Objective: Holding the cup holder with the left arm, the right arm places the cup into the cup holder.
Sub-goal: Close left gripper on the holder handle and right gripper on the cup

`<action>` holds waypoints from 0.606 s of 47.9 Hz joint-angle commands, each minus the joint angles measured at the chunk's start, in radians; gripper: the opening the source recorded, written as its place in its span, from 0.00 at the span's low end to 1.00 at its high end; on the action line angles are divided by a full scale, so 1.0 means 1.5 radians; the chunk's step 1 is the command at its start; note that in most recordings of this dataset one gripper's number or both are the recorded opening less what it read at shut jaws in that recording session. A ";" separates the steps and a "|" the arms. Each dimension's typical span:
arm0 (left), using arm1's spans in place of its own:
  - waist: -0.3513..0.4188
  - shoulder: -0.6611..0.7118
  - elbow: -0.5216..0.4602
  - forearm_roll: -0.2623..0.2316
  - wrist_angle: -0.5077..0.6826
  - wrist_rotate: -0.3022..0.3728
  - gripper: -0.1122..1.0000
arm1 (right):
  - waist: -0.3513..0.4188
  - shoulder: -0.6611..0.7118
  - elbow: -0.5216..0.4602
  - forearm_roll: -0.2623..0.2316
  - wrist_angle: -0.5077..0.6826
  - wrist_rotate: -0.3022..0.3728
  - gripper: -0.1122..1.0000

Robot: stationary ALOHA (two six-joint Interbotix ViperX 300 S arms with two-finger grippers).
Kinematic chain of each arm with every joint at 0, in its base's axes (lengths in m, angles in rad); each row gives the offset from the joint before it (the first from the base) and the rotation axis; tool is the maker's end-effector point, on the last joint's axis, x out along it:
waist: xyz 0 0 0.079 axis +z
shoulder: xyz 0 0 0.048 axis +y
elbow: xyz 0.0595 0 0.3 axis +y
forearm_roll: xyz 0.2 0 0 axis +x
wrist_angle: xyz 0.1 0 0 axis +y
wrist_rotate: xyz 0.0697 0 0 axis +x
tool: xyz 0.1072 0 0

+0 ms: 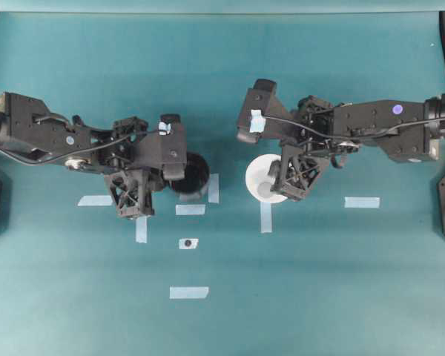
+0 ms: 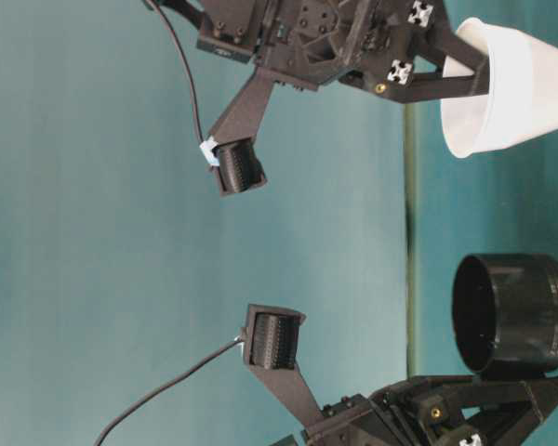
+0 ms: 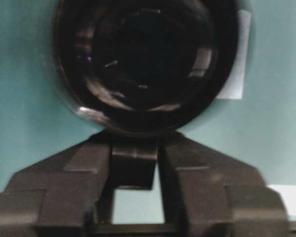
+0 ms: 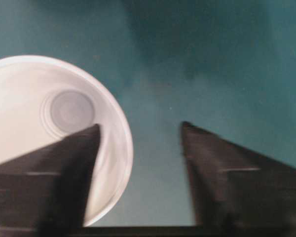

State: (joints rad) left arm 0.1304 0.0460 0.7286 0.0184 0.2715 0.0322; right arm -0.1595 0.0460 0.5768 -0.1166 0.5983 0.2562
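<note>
Overhead exterior: left gripper [image 1: 179, 173] clamps cup holder [image 1: 190, 173] tab.

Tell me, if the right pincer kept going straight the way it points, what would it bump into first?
Probably the cup. One finger of the right pincer already reaches over the rim, the other is outside it. Past the cup's wall there seems to be only teal table, though depth is unclear.

Even, diffuse overhead lighting, soft faint shadows on the teal table [image 1: 319, 297], white glare streaks on the glossy cup holder [image 3: 138, 59], left wrist view soft-focused, right wrist view blurred, right gripper's fingers [image 4: 64, 168] smeared, cup [image 4: 34, 123] interior bright, slightly washed out.
</note>
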 commanded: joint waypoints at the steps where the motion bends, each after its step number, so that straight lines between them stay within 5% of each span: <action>1: 0.001 -0.013 -0.015 0.001 -0.001 0.001 0.34 | 0.000 -0.017 -0.018 0.001 0.003 0.001 0.54; 10: 0.000 -0.017 -0.016 0.001 -0.001 0.002 0.34 | 0.002 -0.019 -0.021 0.006 0.003 0.001 0.20; 29: -0.008 -0.024 -0.014 0.002 -0.002 0.001 0.34 | 0.000 -0.035 -0.020 0.053 0.001 0.002 0.15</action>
State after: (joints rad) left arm 0.1243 0.0445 0.7256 0.0184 0.2730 0.0337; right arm -0.1611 0.0414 0.5599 -0.0552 0.6029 0.2562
